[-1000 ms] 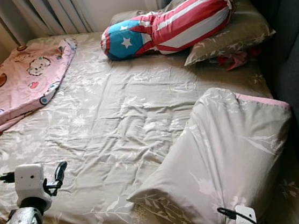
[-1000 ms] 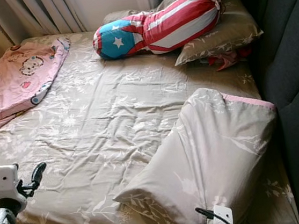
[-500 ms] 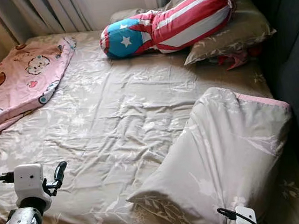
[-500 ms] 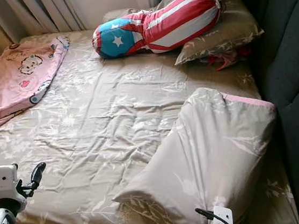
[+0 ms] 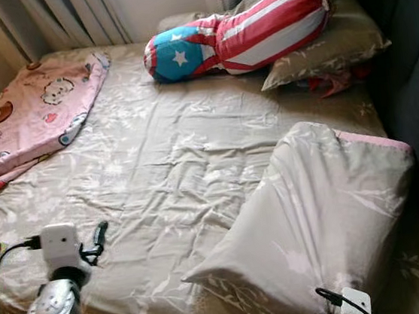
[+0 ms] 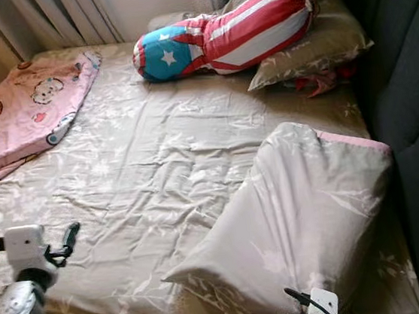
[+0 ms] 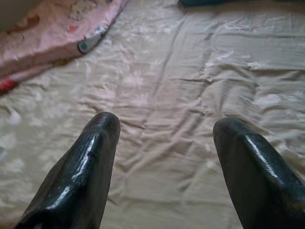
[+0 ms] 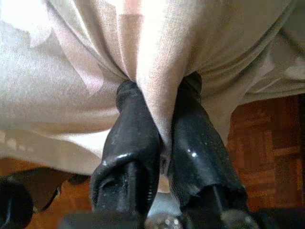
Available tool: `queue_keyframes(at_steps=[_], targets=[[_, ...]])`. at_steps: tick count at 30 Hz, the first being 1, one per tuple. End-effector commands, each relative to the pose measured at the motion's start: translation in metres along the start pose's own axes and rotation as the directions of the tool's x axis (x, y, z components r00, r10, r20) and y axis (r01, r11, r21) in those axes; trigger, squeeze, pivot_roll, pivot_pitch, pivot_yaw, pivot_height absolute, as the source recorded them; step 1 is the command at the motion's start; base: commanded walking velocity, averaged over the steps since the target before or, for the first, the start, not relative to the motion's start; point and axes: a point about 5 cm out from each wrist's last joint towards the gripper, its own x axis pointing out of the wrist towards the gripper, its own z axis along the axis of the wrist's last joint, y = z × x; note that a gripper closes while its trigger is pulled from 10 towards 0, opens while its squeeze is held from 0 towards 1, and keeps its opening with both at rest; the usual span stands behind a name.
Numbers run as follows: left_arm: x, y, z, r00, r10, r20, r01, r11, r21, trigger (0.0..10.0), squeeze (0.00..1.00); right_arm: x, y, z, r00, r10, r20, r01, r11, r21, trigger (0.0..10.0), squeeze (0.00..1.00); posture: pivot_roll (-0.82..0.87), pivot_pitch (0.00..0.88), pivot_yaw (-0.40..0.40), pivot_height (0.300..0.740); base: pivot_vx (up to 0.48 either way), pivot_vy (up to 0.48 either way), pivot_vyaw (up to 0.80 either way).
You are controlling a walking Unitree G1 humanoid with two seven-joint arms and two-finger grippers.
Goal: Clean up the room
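Right tool: the right tool (image 8: 159,129) is pressed together on a fold of the grey floral pillow (image 5: 315,221); the cloth is pinched between its two black fingers (image 8: 133,143), as seen in the right wrist view. In the left eye view its wrist unit is seen at the lower right edge of the frame, at the near edge of the pillow.
Left tool: the left tool (image 7: 164,143) is held spread, its fingers (image 7: 90,162) well apart above the wrinkled bed sheet (image 5: 165,169). In the left eye view it is seen at the lower left of the frame, over the near edge of the bed, with nothing between the fingers.
Floor: brown parquet floor (image 8: 271,143) is seen beneath the hanging cloth in the right wrist view.
Pillow: it lies at the lower right of the frame, with a pink lining edge showing along its far side, beside the dark upholstered headboard (image 5: 416,80).
Pink blanket: a pink cartoon-print blanket (image 5: 27,121) lies bunched at the upper left of the frame, on the far left part of the bed.
Bolster: a red, white and blue star bolster (image 5: 240,31) lies at the upper middle, resting on a grey pillow (image 5: 333,48).
Curtains: grey curtains (image 5: 64,14) hang at the top of the frame, behind the bed.
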Motion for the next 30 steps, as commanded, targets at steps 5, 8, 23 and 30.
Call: queue_keyframes(at_steps=[5, 8, 23, 30], targets=[[0.010, -0.012, -0.018, 0.999, 0.019, -0.042, -0.020, 1.000, -0.019, 10.0, 0.00, 0.001, -0.071, 0.069, 0.930, -0.250, 0.271, 0.229, 0.968, 0.105, 0.0, 0.00, 0.02, 0.000, 0.064, 0.740, 0.000, 0.000, 0.00], [0.012, -0.014, -0.022, 0.999, 0.025, -0.048, -0.026, 0.999, -0.028, 10.0, 0.00, -0.002, -0.087, 0.084, 0.898, -0.292, 0.330, 0.282, 0.956, 0.077, 0.0, 0.00, 0.00, 0.000, 0.051, 0.740, 0.000, 0.000, 0.00], [0.020, -0.013, -0.031, 0.996, 0.051, -0.074, -0.053, 0.998, -0.036, 10.0, 0.00, -0.013, -0.129, 0.119, 0.839, -0.346, 0.420, 0.331, 0.937, 0.111, 10.0, 0.00, -0.04, 0.000, 0.047, 0.740, 0.000, 0.000, 0.00], [0.014, -0.021, -0.048, 0.990, 0.038, -0.133, -0.044, 0.998, -0.047, 10.0, 0.00, -0.003, -0.093, 0.103, 0.902, -0.189, 0.388, 0.187, 0.981, 0.045, 10.0, 1.00, -0.04, 0.000, 0.039, 0.740, 0.000, 0.000, 0.00]])
